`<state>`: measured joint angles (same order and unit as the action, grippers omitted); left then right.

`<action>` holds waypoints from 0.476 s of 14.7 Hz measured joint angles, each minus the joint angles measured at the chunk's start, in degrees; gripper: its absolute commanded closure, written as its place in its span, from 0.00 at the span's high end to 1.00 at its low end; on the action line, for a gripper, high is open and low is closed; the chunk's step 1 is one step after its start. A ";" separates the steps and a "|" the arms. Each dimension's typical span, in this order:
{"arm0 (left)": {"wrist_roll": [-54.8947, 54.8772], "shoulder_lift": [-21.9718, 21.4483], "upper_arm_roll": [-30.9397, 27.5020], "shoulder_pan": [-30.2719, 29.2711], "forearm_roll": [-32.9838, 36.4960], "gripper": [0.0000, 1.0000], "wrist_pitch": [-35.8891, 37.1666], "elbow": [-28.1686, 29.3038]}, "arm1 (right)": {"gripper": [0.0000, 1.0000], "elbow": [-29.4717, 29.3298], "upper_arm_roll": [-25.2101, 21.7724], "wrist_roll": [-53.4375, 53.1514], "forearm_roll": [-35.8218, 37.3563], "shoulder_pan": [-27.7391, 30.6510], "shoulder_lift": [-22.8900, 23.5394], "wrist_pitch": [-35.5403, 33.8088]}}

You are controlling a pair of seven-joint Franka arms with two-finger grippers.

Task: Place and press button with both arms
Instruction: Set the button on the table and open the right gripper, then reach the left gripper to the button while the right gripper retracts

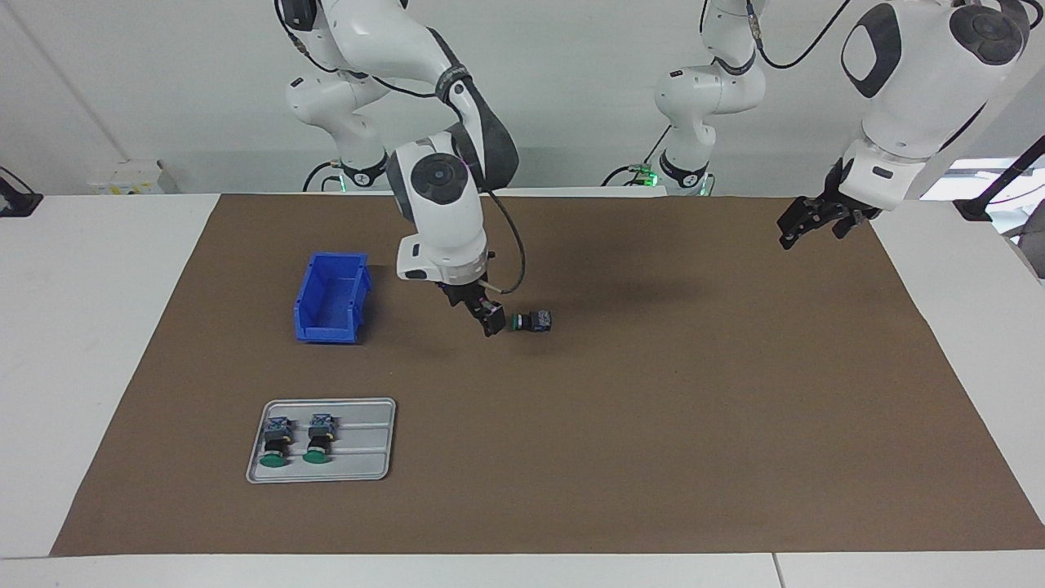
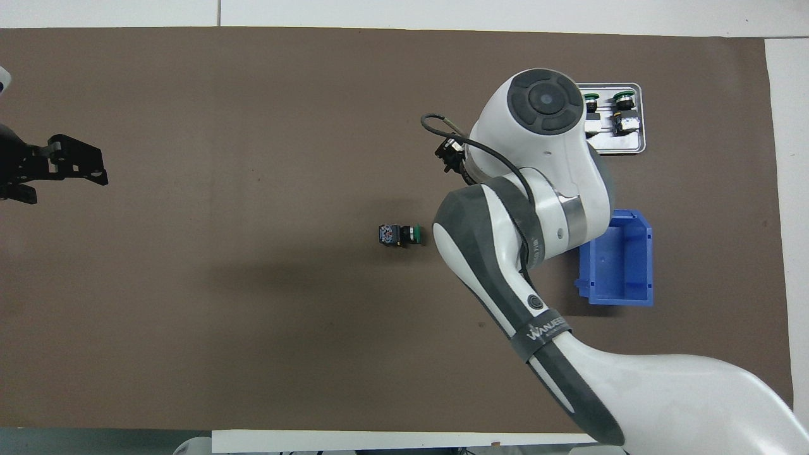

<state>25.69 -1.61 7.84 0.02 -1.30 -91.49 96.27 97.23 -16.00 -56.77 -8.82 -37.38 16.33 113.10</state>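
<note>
Green-capped button [image 1: 531, 321] lying on its side mid-mat, cap toward the right arm's end
</note>
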 measured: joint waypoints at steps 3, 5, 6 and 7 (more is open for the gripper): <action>21.77 0.31 0.25 2.30 -2.96 1.00 -1.04 -0.13 | 0.96 -0.17 -0.18 17.12 2.14 5.84 -3.56 -4.22; 37.06 1.74 0.35 5.61 -3.28 1.00 -1.46 -0.97 | 0.96 -0.28 -0.27 27.25 3.88 10.58 -6.36 -7.67; 45.22 3.10 0.39 7.78 -3.28 0.99 -1.94 -1.61 | 0.96 -0.33 -0.30 31.40 4.73 12.61 -7.82 -9.11; 53.35 4.86 0.40 10.19 -3.27 0.99 -2.80 -2.27 | 0.97 -0.36 -0.31 34.94 5.97 14.22 -9.34 -10.41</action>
<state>79.04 3.25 8.24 10.21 -4.58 -94.29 94.00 96.87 -16.31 -21.83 -2.85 -23.16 6.99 102.69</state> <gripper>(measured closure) 0.000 0.040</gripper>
